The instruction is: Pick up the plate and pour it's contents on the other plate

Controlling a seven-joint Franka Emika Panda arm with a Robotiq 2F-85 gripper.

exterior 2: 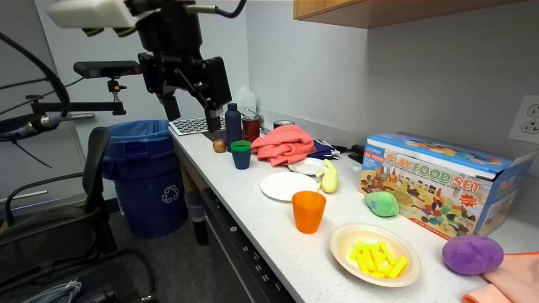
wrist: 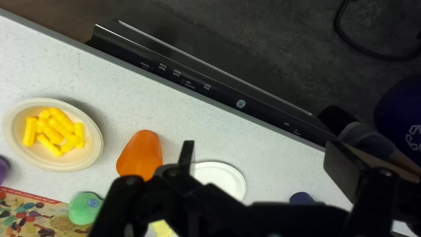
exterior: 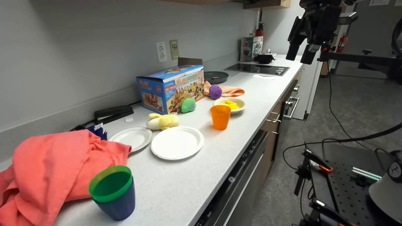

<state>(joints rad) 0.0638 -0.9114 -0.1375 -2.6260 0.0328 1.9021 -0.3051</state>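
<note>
The plate is a shallow, bowl-like beige dish (exterior 2: 342, 248) on the counter, also in an exterior view (exterior: 241, 106) and in the wrist view (wrist: 80, 160). Its contents, a loose heap of yellow stick-like pieces (exterior 2: 374, 259), lie inside it; they also show in the wrist view (wrist: 54, 130). The other plate, flat, white and bare (exterior: 177, 142), lies further along the counter (exterior 2: 288, 186); in the wrist view (wrist: 220, 179) a finger partly hides it. My gripper (exterior 2: 192, 114) is open and empty, high above the counter's front side (exterior: 299, 56), touching nothing. Its wide-apart fingers show in the wrist view (wrist: 260, 161).
An orange cup (exterior 2: 308, 212) stands between the two plates. A pale yellow toy (exterior: 163, 121) and a smaller white dish (exterior: 133, 138) lie beside the white plate. A play food box (exterior 2: 425, 181), green toy (exterior 2: 382, 203) and purple toy (exterior 2: 472, 254) are near the wall. A cabinet (exterior 2: 404, 12) hangs above.
</note>
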